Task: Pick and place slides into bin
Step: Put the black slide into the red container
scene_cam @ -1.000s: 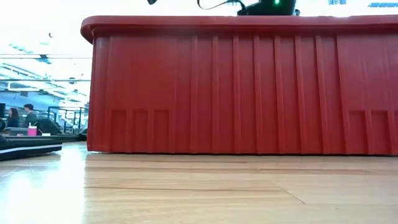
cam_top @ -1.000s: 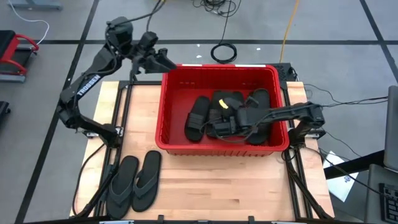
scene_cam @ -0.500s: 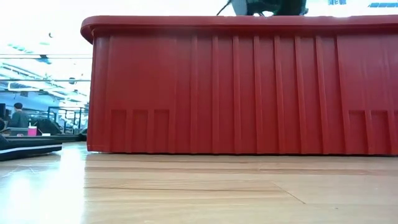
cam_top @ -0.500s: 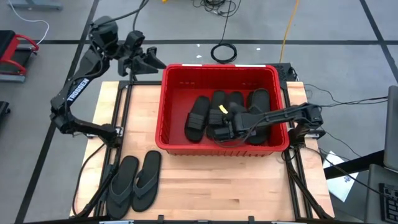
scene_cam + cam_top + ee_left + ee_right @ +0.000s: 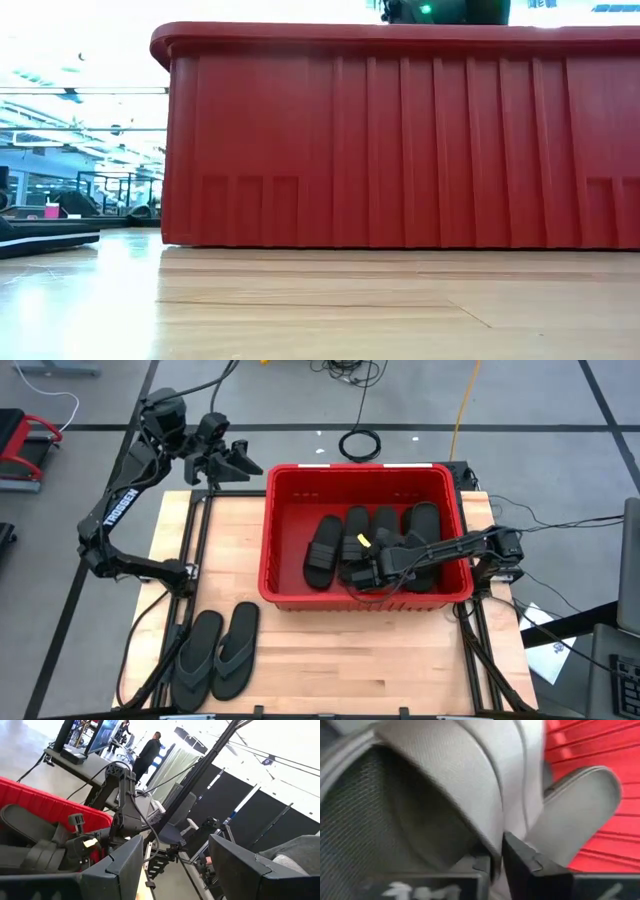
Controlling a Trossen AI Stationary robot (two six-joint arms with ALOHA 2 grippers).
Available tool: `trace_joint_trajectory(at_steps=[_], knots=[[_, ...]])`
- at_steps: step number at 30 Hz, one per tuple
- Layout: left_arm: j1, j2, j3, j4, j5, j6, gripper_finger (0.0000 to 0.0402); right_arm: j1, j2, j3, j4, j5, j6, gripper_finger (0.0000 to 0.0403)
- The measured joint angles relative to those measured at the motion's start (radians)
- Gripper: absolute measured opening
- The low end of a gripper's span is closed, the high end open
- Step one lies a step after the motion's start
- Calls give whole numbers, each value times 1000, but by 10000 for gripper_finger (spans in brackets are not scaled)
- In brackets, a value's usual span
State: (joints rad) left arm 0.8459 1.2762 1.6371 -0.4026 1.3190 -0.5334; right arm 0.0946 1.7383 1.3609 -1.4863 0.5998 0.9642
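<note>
Wooden table [image 5: 350, 650]: you are seeing the right gripper [image 5: 368, 566], fingers pinching a slide's strap [image 5: 470, 795], working inside the bin [image 5: 285, 585] among several slides, the spread-fingered left gripper [image 5: 232, 460] waiting behind, two flip-flops [image 5: 215, 650] remaining outside.

— Underfoot? Grey floor [image 5: 90, 400] crossed by dark lines, coiled black cable [image 5: 360, 444], yellow cord [image 5: 465, 395].
— Farther off? Bright open hall, desk with monitor [image 5: 82, 742], person in dark clothes [image 5: 148, 753], black partition panels [image 5: 235, 790].
</note>
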Motion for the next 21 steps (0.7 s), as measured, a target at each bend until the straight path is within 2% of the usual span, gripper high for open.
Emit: trace_joint_trajectory(at_steps=[5, 12, 16, 21], knots=[[0, 0, 0, -21, 0, 0, 223, -3, -42, -1, 53, -40, -38, 81], [0, 0, 0, -22, 0, 1, 223, -3, -135, -1, 54, -19, -34, 151], [0, 0, 0, -21, 0, 4, 223, -6, -190, 0, 53, -6, -25, 168], [0, 0, 0, -21, 0, 4, 223, -9, -246, 0, 54, -28, -12, 170]])
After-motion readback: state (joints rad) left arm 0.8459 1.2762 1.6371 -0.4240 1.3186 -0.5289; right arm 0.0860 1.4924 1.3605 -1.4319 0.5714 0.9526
